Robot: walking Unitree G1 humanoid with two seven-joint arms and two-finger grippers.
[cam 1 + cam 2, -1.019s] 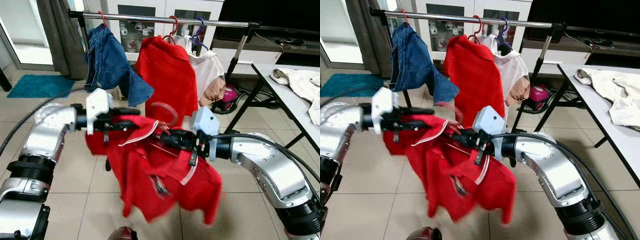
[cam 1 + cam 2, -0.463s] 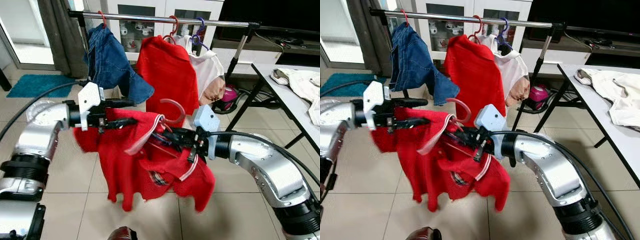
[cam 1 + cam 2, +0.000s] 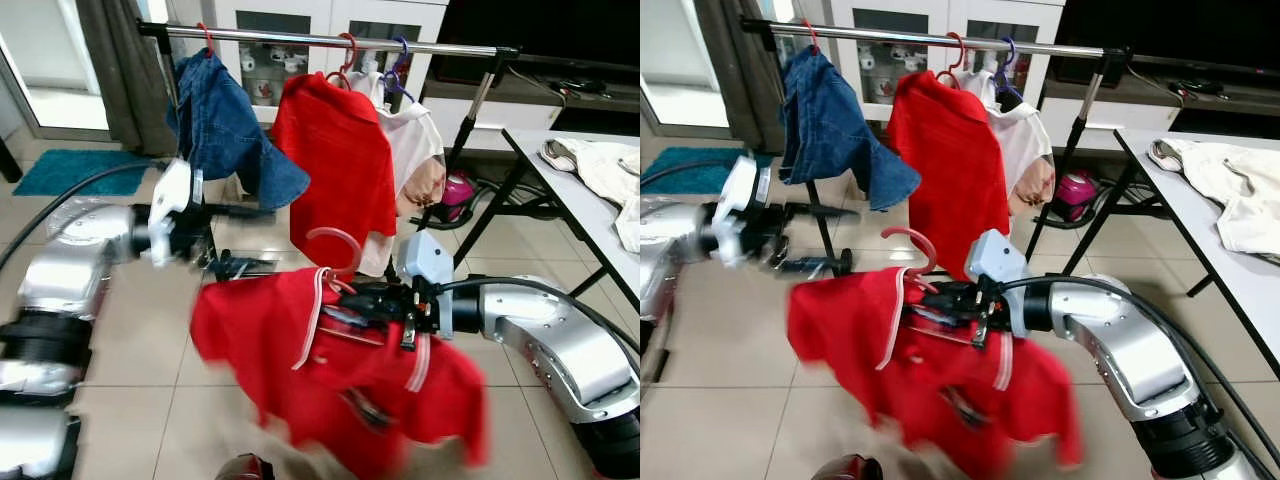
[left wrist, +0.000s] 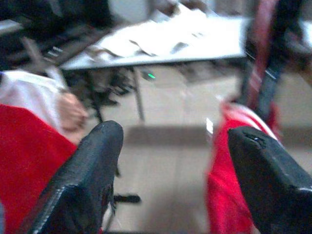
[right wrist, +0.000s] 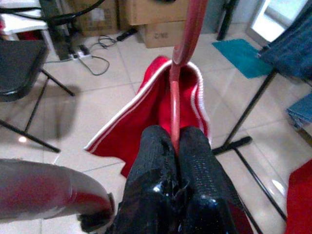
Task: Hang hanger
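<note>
Our right gripper (image 3: 365, 305) pinches the hanger (image 3: 340, 262) neck so its hook stands free for the rail (image 3: 330, 39) at twelve o'clock; left gripper (image 3: 240, 238) gapes empty.

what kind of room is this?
Likely a home living or laundry area: a clothes rail hung with garments, a display cabinet behind it, tiled floor, and a table with a garment lying on it.

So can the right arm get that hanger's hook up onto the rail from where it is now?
Probably yes: the right gripper grips the hanger below the rail, and a bare stretch lies between the denim jacket and red shirt.
</note>
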